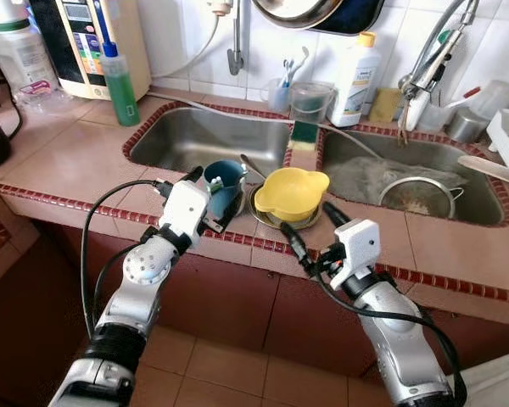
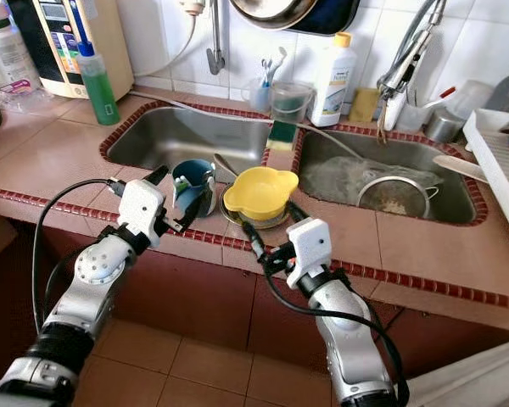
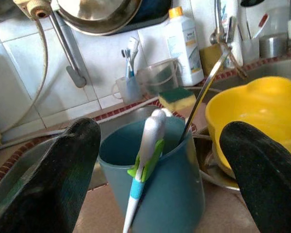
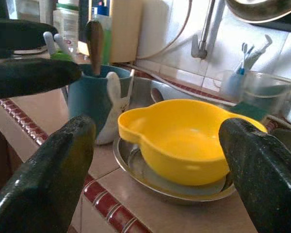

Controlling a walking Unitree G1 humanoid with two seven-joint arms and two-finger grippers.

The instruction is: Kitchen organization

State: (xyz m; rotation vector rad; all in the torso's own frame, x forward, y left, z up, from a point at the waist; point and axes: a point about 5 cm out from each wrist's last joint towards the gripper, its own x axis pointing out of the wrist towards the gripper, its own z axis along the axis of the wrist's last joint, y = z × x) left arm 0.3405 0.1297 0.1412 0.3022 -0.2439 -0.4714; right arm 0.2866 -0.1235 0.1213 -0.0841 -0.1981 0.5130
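Teal cup (image 1: 224, 185) with toothbrush (image 3: 144, 160) on tiled counter (image 1: 85, 161) ahead of left sink; left gripper (image 1: 205, 197) spread wide, fingers flanking cup, not touching. Yellow bowl (image 1: 291, 192) on steel plate (image 4: 150, 179) just right of cup; right gripper (image 1: 310, 237) wide open, short of bowl. Advice: centre cup, close low, keep upright.

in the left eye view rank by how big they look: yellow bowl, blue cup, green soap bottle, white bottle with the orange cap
1. Yellow plastic bowl, widest by far.
2 and 3. White bottle with orange cap and green soap bottle look much alike; no ranking.
4. Blue plastic cup, partly hidden by the left tool, so unsure.
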